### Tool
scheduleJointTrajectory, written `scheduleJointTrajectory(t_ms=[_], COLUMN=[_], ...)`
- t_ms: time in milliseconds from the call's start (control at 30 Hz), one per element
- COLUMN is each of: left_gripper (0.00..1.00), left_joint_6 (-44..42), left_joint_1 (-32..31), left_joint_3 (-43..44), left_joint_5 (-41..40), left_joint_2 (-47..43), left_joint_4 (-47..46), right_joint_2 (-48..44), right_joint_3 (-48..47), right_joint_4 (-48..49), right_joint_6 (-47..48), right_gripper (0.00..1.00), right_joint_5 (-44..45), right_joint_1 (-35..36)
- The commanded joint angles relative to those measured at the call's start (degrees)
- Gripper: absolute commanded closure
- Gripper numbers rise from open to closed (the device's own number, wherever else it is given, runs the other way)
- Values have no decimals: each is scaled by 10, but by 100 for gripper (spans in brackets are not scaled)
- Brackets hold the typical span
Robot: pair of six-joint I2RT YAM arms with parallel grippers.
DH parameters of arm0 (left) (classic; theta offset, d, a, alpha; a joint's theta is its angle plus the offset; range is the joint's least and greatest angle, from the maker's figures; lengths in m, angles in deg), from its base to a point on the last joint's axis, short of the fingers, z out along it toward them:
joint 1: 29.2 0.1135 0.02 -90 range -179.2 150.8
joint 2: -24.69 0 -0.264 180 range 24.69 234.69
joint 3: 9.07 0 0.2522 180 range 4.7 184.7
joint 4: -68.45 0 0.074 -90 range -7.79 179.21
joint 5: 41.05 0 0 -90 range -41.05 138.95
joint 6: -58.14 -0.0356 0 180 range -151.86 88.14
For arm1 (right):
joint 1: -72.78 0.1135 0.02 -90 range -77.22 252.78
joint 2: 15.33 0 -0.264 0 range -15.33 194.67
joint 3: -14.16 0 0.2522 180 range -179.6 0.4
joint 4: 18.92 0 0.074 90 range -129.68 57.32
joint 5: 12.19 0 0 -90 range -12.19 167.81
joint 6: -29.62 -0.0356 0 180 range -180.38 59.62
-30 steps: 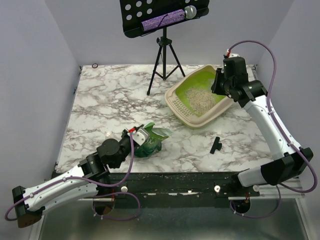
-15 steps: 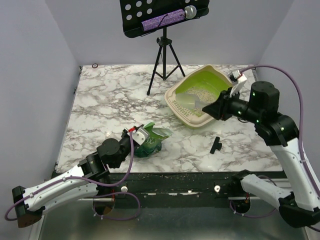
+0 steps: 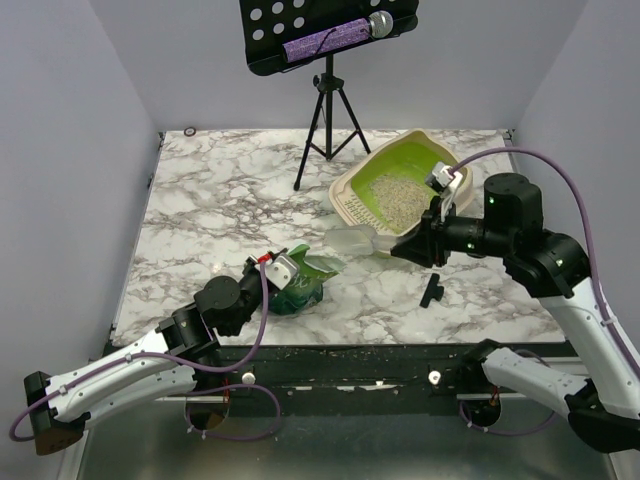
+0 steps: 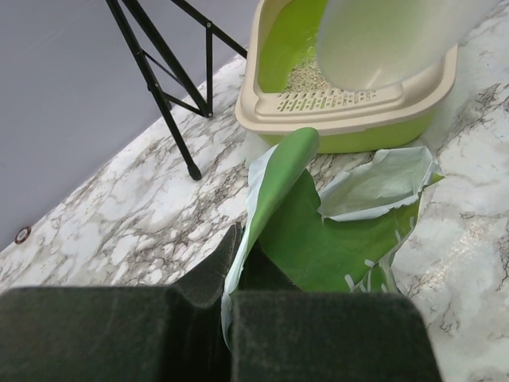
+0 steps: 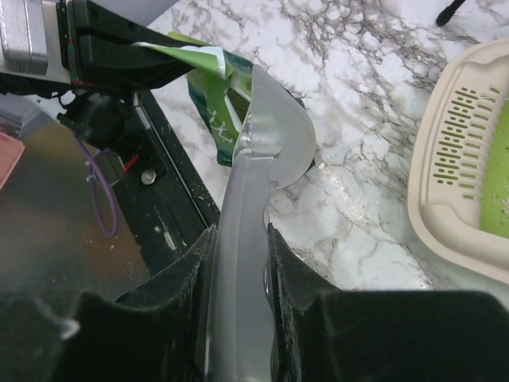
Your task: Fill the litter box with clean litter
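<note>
The litter box (image 3: 352, 196) is a beige tray with a lime-green inside at the back right of the table, also seen in the left wrist view (image 4: 350, 111) and the right wrist view (image 5: 457, 171). Clean litter (image 3: 395, 196) lies as a pale pile on its floor (image 4: 306, 76). My right gripper (image 3: 415, 250) (image 5: 240, 239) is shut on the handle of a translucent scoop (image 3: 355, 238) (image 5: 274, 139), which hangs over the marble between box and bag. No granules show in the scoop. My left gripper (image 3: 268, 270) (image 4: 238, 247) is shut on the edge of the green bag (image 3: 303, 283) (image 4: 326, 239), holding it open.
A black tripod stand (image 3: 325, 130) rises behind the box, its legs near the bag in the left wrist view (image 4: 171, 95). A small black part (image 3: 432, 290) lies near the front right. A small ring (image 3: 190, 131) sits at the back left corner.
My right arm has swung from above the litter box toward the front and leftward, carrying the scoop out over the table toward the bag. The left arm and bag have not moved.
</note>
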Motion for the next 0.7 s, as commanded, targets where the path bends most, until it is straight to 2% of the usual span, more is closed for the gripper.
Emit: scheduleJointTrajectory(t_ms=[0,300,667], left_gripper=[100,100,100], left_joint_6=[6,5,6], left_joint_1=[-3,-2,-2], left_joint_3=[20,20,20], left_joint_5=[-21,-19,-17], left_joint_2=[-3,-5,-6], left_joint_4=[-7,-6,-5], right_joint_2=[8,27,62], right_joint_3=[5,22,46], right_joint_4=[-21,-16,7], right_joint_6=[22,40,42], right_gripper=[99,99,99], right_joint_5=[19,59,59], right_joint_1=[27,55,89])
